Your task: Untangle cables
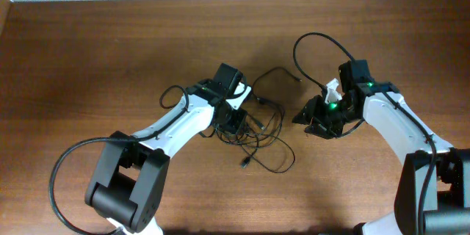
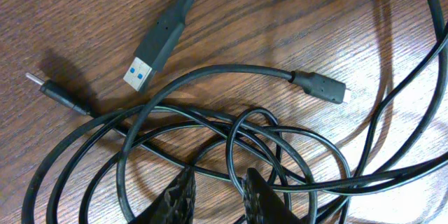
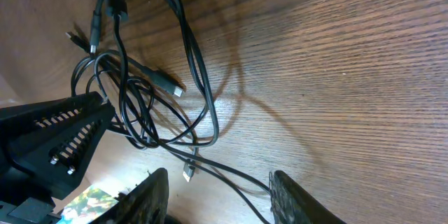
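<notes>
Closest in, the left gripper is seen part open over the cables. In its wrist view the two fingertips stand close together, with strands lying below the narrow gap. Just beyond them the loops are shown in detail that the overhead view does not give. A USB-A plug with a blue tongue, a USB-C plug and a slim plug all lie flat on the wooden table.

The right gripper is held released, its fingers wide apart and nothing gripped. One strand and a small plug lie on the wood just ahead of the gap. Only this view shows the left gripper from the side, as a black wedge with its tip at the bundle.

From overhead the layout is given. The tangle lies at mid-table between the two grippers, under the left one and near but apart from the right. One strand is trailed toward the far side. A thicker arm cable arches beyond the right wrist. Bare wood is left on every side, broadest to the far left. The table's far edge runs along the top.
</notes>
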Robot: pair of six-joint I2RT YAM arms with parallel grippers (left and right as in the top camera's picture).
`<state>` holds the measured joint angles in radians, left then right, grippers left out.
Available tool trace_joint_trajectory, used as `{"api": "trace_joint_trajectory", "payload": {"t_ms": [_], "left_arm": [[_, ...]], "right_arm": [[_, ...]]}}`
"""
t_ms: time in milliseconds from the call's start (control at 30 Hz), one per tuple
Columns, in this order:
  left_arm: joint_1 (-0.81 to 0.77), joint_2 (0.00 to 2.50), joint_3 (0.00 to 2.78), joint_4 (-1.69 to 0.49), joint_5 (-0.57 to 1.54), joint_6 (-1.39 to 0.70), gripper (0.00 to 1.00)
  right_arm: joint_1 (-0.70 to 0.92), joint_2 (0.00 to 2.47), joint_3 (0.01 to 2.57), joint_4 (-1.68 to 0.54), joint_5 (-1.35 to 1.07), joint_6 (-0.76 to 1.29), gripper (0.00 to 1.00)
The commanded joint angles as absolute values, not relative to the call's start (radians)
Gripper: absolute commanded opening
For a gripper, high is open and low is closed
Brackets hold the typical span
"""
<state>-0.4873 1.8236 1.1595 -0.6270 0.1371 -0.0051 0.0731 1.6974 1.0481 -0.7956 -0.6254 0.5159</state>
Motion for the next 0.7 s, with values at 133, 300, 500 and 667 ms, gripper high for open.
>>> {"api": "trace_joint_trajectory", "payload": {"t_ms": [133, 300, 500, 667], "left_arm": [[-0.506, 1.868, 1.161, -0.623, 0.138, -0.016, 0.27], [-0.55, 1.923, 1.161, -0.614, 0.079, -0.047, 0.15], [-0.549, 1.921, 1.162, -0.613, 0.033, -0.075, 0.0], [-0.547, 1.849, 1.258, -0.698, 0.032, -0.075, 0.0]], "right_arm": [[0.078, 1.701, 1.047, -0.796, -0.616, 0.505, 0.47], [0.078, 1.701, 1.046, -0.796, -0.617, 0.505, 0.47], [0.078, 1.701, 1.046, -0.796, -0.617, 0.505, 0.48], [0.079, 1.701, 1.046, -0.83, -0.626, 0.5, 0.47]]}}
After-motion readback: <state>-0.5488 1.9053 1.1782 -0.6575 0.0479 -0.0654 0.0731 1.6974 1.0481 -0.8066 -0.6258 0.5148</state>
